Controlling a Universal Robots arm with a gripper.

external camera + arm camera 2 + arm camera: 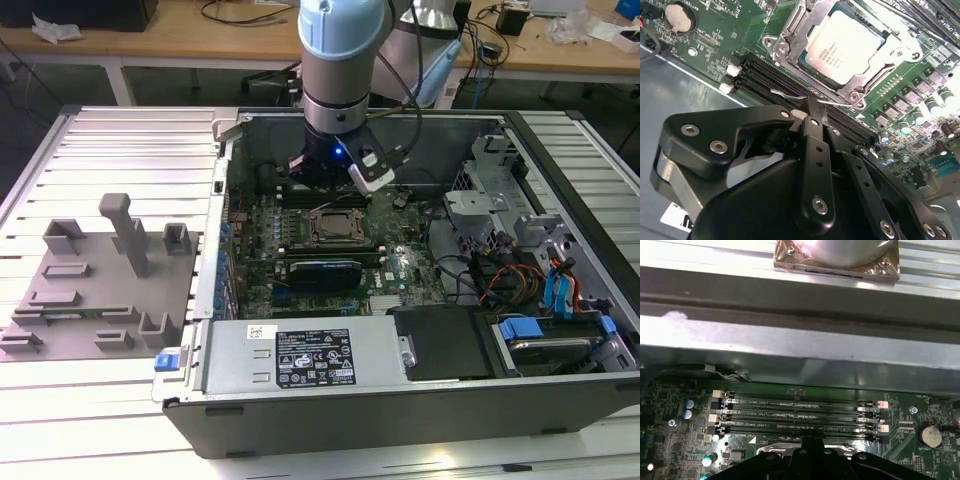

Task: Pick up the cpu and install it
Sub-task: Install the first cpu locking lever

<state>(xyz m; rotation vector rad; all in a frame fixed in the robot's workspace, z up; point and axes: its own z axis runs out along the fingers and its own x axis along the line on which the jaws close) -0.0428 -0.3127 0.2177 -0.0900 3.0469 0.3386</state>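
The cpu [846, 46], a pale silvery square chip, lies flat in its socket on the green motherboard [715, 30], inside a metal bracket frame [790, 30]. The exterior view shows the same cpu [336, 229] in the middle of the open computer case. My gripper [809, 104] hangs just beside the socket's edge, over the black memory slots [770, 75]. Its black fingers [815, 145] are shut together with nothing between them. A thin wire lever [785, 94] lies right by the tips. In the exterior view my gripper [326, 180] stands just behind the socket.
A long black expansion card [322, 272] lies in front of the socket. The power supply [300, 358], drive bays [480, 205] and cables [510, 280] stand inside the case. A grey fixture plate [100, 280] sits at the exterior view's left. A coin battery [929, 436] sits near the memory slots [800, 415].
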